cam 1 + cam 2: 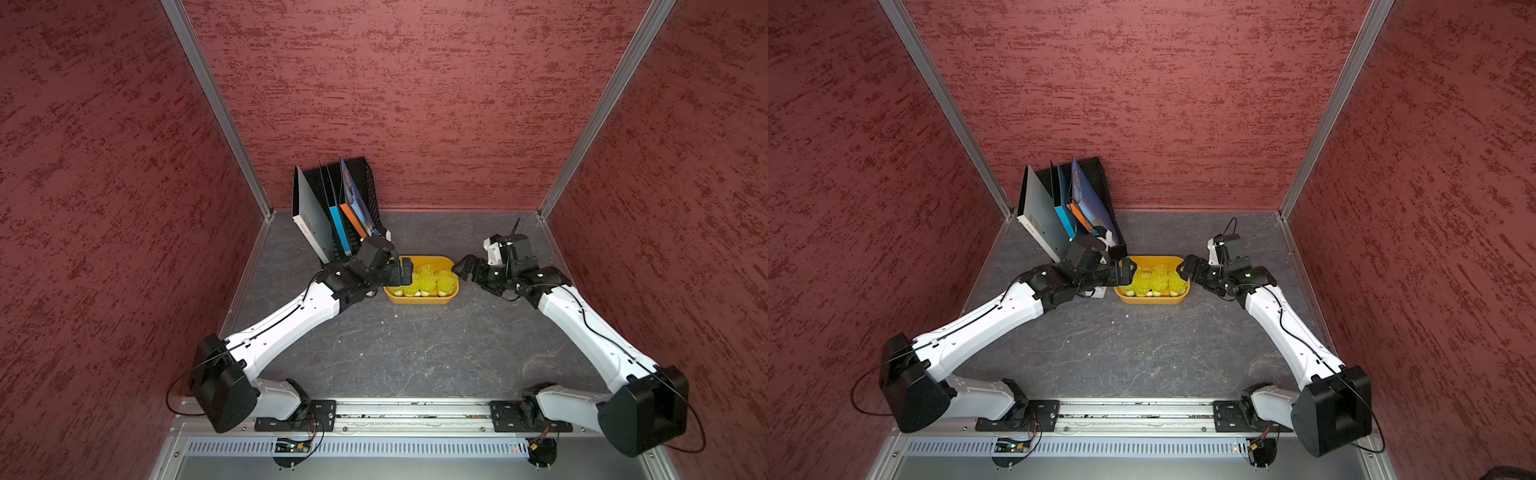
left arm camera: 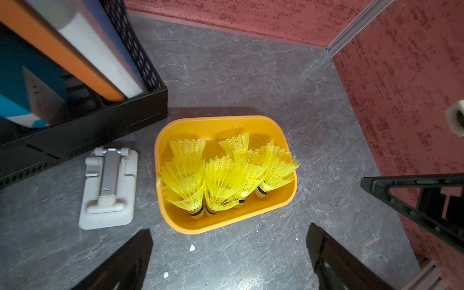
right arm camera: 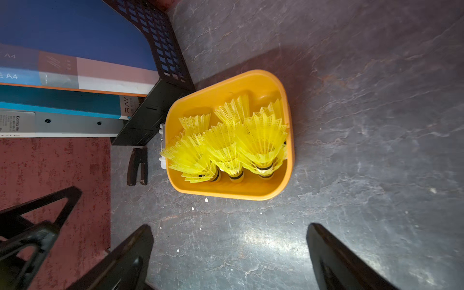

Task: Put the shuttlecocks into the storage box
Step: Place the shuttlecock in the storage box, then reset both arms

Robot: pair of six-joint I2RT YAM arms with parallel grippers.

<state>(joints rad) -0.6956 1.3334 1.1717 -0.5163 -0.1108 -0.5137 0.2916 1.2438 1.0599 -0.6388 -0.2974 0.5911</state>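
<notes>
lacy plastic cone shuttlecocks (image 2: 221,175) nest in the smooth round-cornered storage box (image 2: 213,226).

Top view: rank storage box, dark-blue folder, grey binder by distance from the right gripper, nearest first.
1. storage box: right beside the right gripper, at the box's right end.
2. dark-blue folder: right end of the black mesh file rack, back left.
3. grey binder: rack's left end.

1. Storage box (image 2: 213,125): one, orange-yellow.
2. Shuttlecocks (image 2: 221,175): four nested stacks with four white tips showing. The number in each stack cannot be told.
3. Black mesh file rack (image 2: 113,120): one.
4. Folders (image 3: 75,30): four in the rack.
5. Grey-white device (image 2: 109,185): one.
</notes>
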